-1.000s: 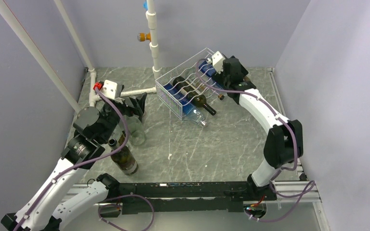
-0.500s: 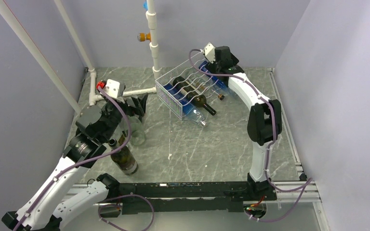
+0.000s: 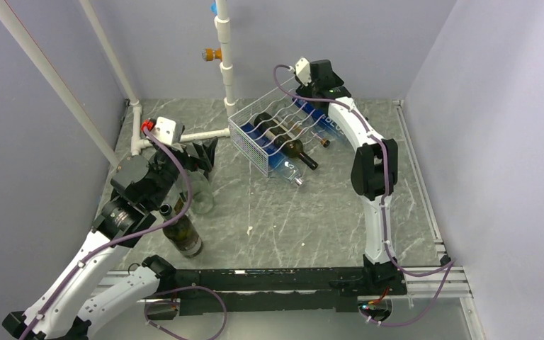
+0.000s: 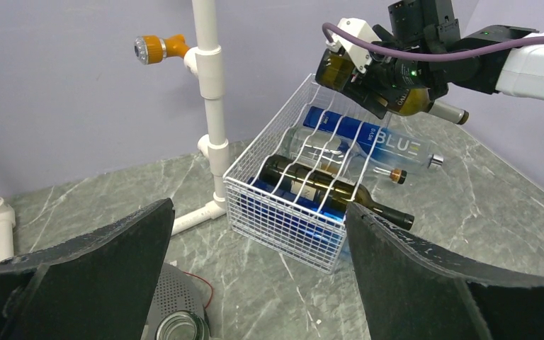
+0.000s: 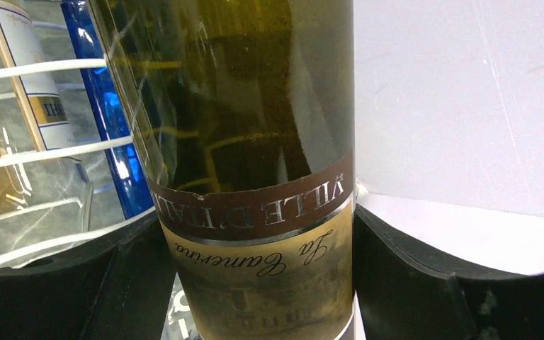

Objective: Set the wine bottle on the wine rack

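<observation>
**A:** Where is the wine bottle (image 5: 255, 127)?

**B:** In the right pincer (image 5: 255, 248). Its black fingers (image 5: 404, 283) are clamped on either side of the labelled body. In the top view the bottle hangs in the air at the 1 o'clock corner of the wine rack (image 3: 249, 143). The left wrist view shows it tilted, the neck jutting past the pincer toward 4 o'clock.

**A:** Does it touch the rack?

**B:** That cannot be told. It sits just over the back upper rim, and white rods show close beside the glass in the right wrist view.

**A:** What lies in the rack?

**B:** A dark bottle (image 4: 319, 188) rests in a cradle, its neck sticking out toward 4 o'clock. At its 1 o'clock lies a clear bottle with a blue label (image 4: 389, 145). Another clear bottle (image 3: 288, 170) lies lower down, its neck poking out over the grey tabletop (image 3: 312, 212).

**A:** And the left arm?

**B:** The left pincer (image 3: 203, 154) is at the rack's 9 o'clock, apart from it, with its fingers spread wide and nothing between them. A glass jar (image 3: 200, 197) stands at its 6 o'clock. An upright dark bottle (image 3: 182, 230) stands at the jar's 7 o'clock, beside the arm.

**A:** Anything else?

**B:** A white pipe post (image 3: 225, 64) rises at the rack's 11 o'clock. It carries an orange fitting (image 4: 157, 48).
</observation>
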Controlling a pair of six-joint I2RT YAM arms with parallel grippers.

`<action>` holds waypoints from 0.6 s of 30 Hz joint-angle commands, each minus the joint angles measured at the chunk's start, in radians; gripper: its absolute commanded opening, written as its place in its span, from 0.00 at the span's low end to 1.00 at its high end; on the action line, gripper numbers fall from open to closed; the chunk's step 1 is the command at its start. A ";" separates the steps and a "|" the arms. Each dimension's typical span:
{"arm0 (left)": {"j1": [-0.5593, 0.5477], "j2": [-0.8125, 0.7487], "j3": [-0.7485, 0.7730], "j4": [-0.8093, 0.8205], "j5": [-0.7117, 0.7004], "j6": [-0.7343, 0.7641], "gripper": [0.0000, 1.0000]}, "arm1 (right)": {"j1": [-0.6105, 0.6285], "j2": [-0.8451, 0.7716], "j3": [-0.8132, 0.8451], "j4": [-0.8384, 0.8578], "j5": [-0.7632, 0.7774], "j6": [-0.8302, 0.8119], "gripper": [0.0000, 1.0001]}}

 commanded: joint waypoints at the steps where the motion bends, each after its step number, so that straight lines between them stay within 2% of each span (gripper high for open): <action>1: 0.002 0.001 0.033 0.019 0.009 -0.003 0.97 | -0.002 -0.004 0.111 0.055 0.013 0.021 0.00; 13: 0.002 -0.001 0.029 0.021 -0.003 0.004 0.97 | 0.009 0.057 0.155 0.072 0.037 0.036 0.00; 18: 0.002 -0.002 0.030 0.022 0.009 0.001 0.97 | 0.010 0.071 0.153 0.079 0.037 0.039 0.08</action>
